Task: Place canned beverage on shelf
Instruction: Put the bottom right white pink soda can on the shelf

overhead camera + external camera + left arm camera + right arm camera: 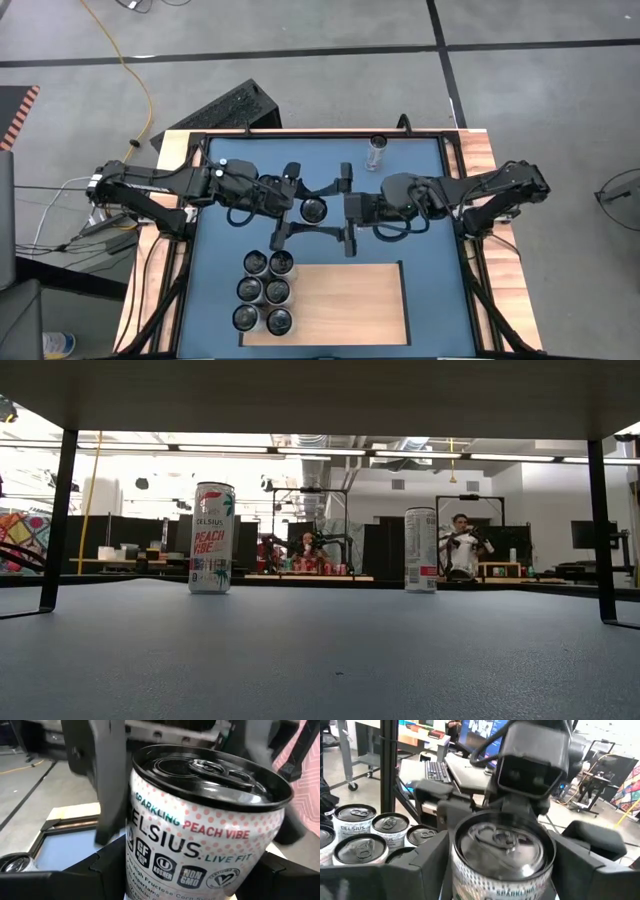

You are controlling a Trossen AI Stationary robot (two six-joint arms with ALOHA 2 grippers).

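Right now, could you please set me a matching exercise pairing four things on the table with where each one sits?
Things:
1. peach can
2. lone can
3. six-can cluster
4. shelf

Places, as the high view shows them:
A. on the left end of the wooden panel
B. bottom centre
C. middle of the blue surface
D. by the top edge

Pairs: 1-C, 2-D, 3-A, 4-B

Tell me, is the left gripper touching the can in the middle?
Touching. The left wrist view shows the left gripper with its dark fingers pressed against both sides of the can.
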